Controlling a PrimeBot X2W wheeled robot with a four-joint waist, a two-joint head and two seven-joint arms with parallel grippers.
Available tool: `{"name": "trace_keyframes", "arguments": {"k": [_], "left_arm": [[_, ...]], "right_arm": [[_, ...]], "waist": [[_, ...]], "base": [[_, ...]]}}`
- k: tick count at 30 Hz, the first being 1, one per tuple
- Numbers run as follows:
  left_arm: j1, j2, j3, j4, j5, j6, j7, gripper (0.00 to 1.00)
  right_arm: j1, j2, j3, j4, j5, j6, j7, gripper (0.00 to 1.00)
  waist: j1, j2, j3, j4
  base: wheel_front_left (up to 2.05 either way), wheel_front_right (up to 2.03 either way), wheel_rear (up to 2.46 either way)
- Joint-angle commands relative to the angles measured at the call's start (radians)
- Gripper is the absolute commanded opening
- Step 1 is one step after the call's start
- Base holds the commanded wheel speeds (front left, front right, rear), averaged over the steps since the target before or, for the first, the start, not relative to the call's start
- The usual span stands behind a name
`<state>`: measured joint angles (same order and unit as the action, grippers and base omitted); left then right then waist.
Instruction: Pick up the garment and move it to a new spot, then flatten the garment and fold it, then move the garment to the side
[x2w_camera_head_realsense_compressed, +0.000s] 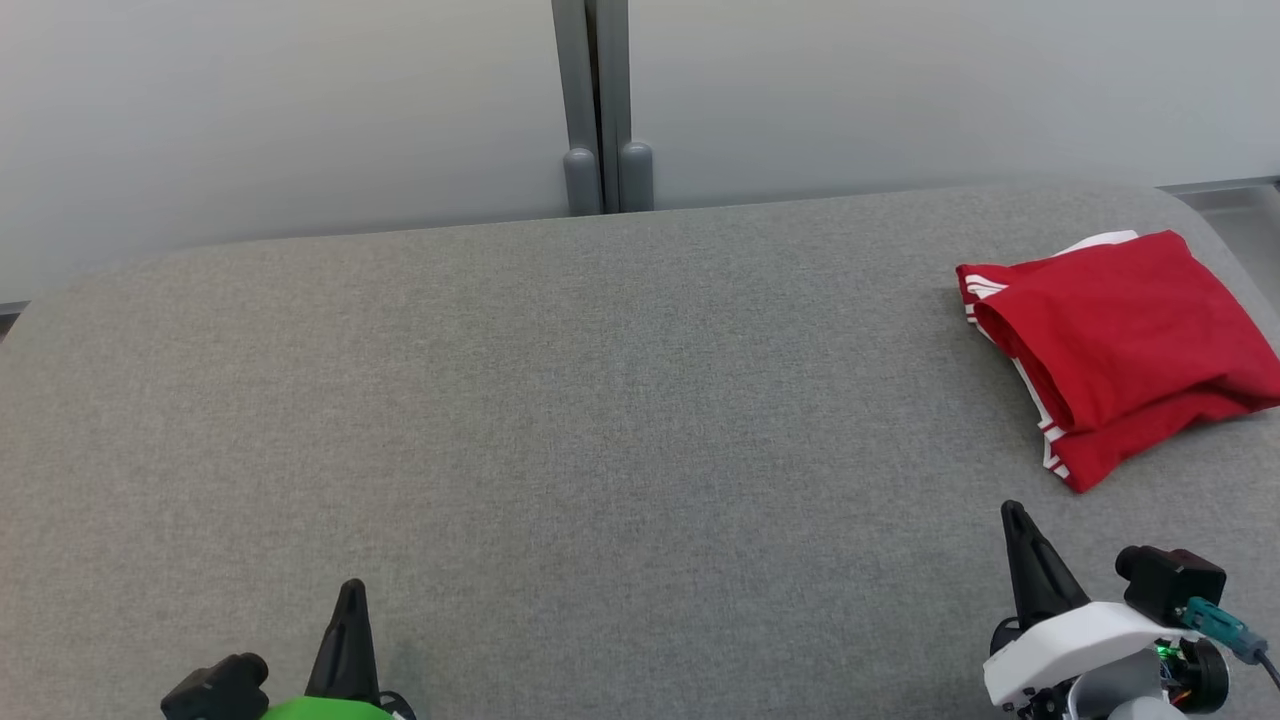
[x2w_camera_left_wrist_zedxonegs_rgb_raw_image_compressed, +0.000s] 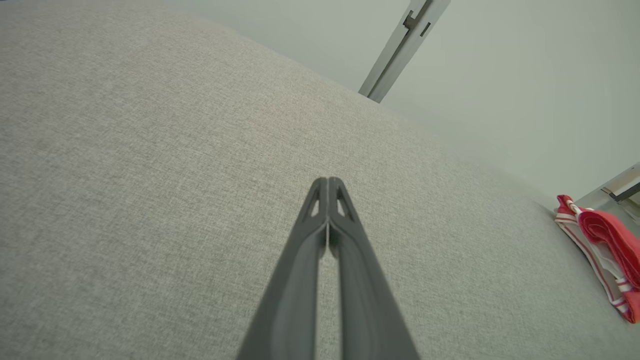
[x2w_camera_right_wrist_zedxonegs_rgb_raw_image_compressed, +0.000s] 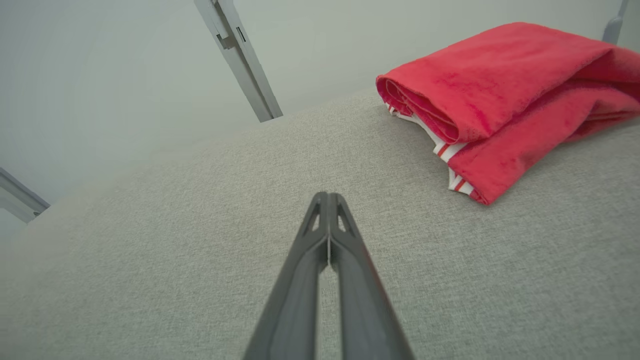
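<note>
Both grippers are pinched fully closed with nothing between the fingers. The left gripper sits at the lower left of the head view, its dark fingers pressed into one point aimed up the picture, with a bit of green casing under it. In its own wrist camera the two fingers meet tip to tip, with just plain grey fabric beyond them.

The right gripper is at the lower right, same deal: fingers together, leaning a touch to the left. They come out of a white wrist housing with a small black camera block beside it. Its wrist view shows the tips closed over the cloth surface, clear of anything red.

The garment is red with white stripes along the edges, folded into a compact, slightly puffy bundle. It lies on the far right side of the grey padded table, close to the right edge. That puts it up the picture from the right gripper and apart from it, and well away from the left one. In the right wrist view the garment sits up and to the right of the fingertips. In the left wrist view it's way off at the right edge. Behind the table there's a pale wall with a grey vertical post in the middle.
</note>
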<state>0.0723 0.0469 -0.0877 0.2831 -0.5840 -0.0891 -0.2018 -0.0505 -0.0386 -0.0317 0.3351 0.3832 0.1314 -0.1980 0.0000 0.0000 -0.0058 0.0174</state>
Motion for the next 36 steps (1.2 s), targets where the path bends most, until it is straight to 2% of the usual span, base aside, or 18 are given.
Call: {"name": "trace_keyframes", "arguments": {"k": [1,22,36], "left_arm": [[-0.031,0.004,0.012,-0.017,-0.041,-0.007,0.009,0.0],[-0.076,0.008,0.062,-0.024,-0.321,-0.017,0.092,0.0],[-0.101,0.009,0.09,-0.028,-0.472,-0.023,0.139,0.0]], "right_arm": [[-0.02,-0.004,-0.006,-0.021,0.046,0.0,0.01,0.0],[-0.033,-0.007,-0.027,-0.044,0.378,0.0,0.093,0.0],[-0.039,-0.009,-0.039,-0.055,0.558,-0.001,0.14,0.0]], "waist": [[0.0,0.0,0.0,0.0],[0.0,0.0,0.002,-0.003],[0.0,0.0,0.003,-0.006]], "base": [[0.0,0.0,0.0],[0.0,0.0,0.0],[0.0,0.0,0.0]]}}
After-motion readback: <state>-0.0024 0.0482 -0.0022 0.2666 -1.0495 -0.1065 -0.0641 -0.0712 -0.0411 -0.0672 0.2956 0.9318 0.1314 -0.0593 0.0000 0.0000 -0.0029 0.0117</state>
